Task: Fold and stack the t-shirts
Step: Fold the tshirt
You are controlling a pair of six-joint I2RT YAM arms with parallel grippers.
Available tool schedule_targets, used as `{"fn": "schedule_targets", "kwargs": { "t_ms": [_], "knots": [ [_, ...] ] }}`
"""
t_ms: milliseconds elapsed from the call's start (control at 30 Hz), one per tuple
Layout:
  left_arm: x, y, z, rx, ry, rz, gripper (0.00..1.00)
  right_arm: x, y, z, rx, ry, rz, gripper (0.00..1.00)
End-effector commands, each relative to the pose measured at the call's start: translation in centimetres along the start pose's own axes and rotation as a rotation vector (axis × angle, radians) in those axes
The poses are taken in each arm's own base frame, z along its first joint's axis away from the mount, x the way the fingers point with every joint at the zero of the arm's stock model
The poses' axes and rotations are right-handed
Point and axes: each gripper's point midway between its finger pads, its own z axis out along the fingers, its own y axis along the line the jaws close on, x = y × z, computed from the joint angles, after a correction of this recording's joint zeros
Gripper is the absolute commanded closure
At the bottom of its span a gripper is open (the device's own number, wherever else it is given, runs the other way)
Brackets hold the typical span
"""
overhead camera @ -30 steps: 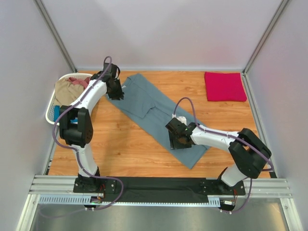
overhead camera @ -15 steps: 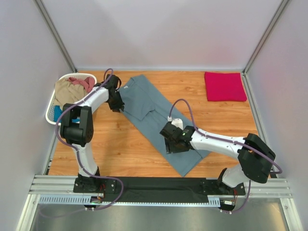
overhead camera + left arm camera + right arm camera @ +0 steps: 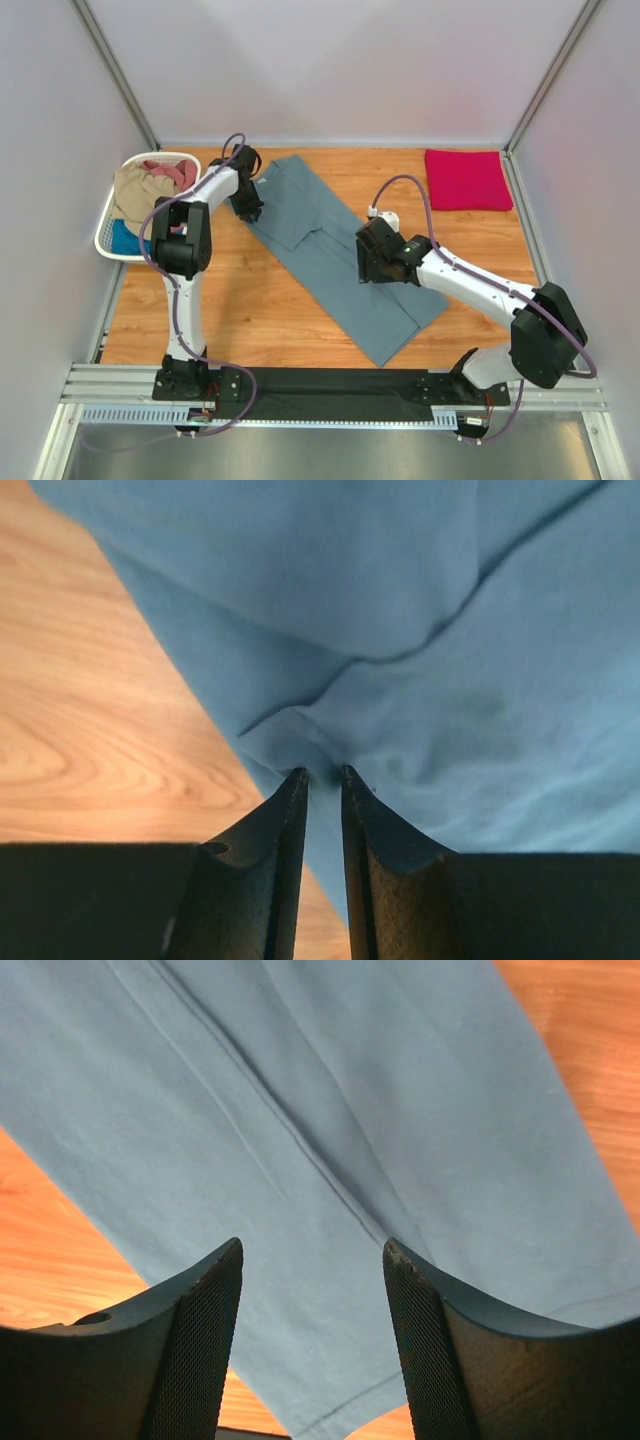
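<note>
The slate grey-blue t-shirt lies folded lengthwise as a long strip, running diagonally from back left to front right on the wooden table. My left gripper is shut on the shirt's left edge near its upper end; the left wrist view shows the cloth pinched between the fingertips. My right gripper is open and empty, hovering over the middle of the shirt. A crimson-pink t-shirt lies folded at the back right. Tan, dusty-pink and bright-blue shirts fill the basket.
A white slatted laundry basket stands at the left wall with the tan shirt on top. Grey walls close the table on three sides. The arm bases sit on a black rail at the near edge.
My right gripper has lifted off the shirt and moved back and right over its middle. My left gripper has come down to the shirt's edge and is now pinching it. The strip's lower end lies flatter.
</note>
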Motion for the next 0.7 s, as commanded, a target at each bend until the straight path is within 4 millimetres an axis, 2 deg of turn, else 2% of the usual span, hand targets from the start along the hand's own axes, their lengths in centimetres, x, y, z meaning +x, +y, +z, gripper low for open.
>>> {"fn": "schedule_targets", "kwargs": {
  "t_ms": [0,33,67,233,333,400,433,467,500,533,600,633,667],
  "knots": [
    [-1.5,1.1,1.0,-0.078,-0.015,0.007,0.73,-1.8,0.0,0.2,-0.027,-0.07,0.012,0.4],
    [-2.8,0.7,0.7,-0.069,-0.038,0.019,0.73,-2.1,-0.1,0.2,-0.024,-0.075,0.025,0.4],
    [-2.7,0.8,1.7,-0.078,-0.023,0.035,0.73,-2.2,-0.3,0.4,-0.018,-0.074,0.028,0.4],
    [-5.4,-0.8,2.4,-0.014,-0.053,0.071,0.72,-2.5,-0.8,0.7,-0.024,-0.042,-0.001,0.39],
    [-6.2,-1.4,2.8,0.013,-0.06,0.081,0.71,-1.0,-1.0,1.2,-0.03,0.008,-0.032,0.39],
    [-6.0,-1.8,2.2,0.042,-0.049,0.09,0.7,0.1,-0.1,1.4,-0.083,0.044,-0.04,0.41],
    [-6.2,-1.9,1.1,0.051,-0.057,0.087,0.71,1.1,-0.2,1.8,-0.085,0.064,-0.047,0.41],
    [-6.3,-1.9,0.4,0.055,-0.067,0.088,0.7,1.2,0.2,1.8,-0.093,0.059,-0.046,0.43],
    [-5.5,-1.3,0.3,0.047,-0.053,0.094,0.7,1.5,0.4,1.9,-0.099,0.061,-0.049,0.46],
    [-6.1,-1.3,-1.8,0.061,-0.088,0.103,0.69,2.3,0.6,2.1,-0.104,0.071,-0.064,0.48],
    [-5.6,-1.0,-3.3,0.074,-0.091,0.139,0.69,3.4,2.1,2.1,-0.145,0.078,-0.094,0.53],
    [-6.0,-1.1,-5.6,0.095,-0.121,0.146,0.68,3.9,2.4,2.1,-0.148,0.08,-0.108,0.54],
    [-5.9,-1.0,-6.6,0.1,-0.126,0.152,0.68,4.7,2.6,2.2,-0.146,0.088,-0.125,0.54]
  ]
}}
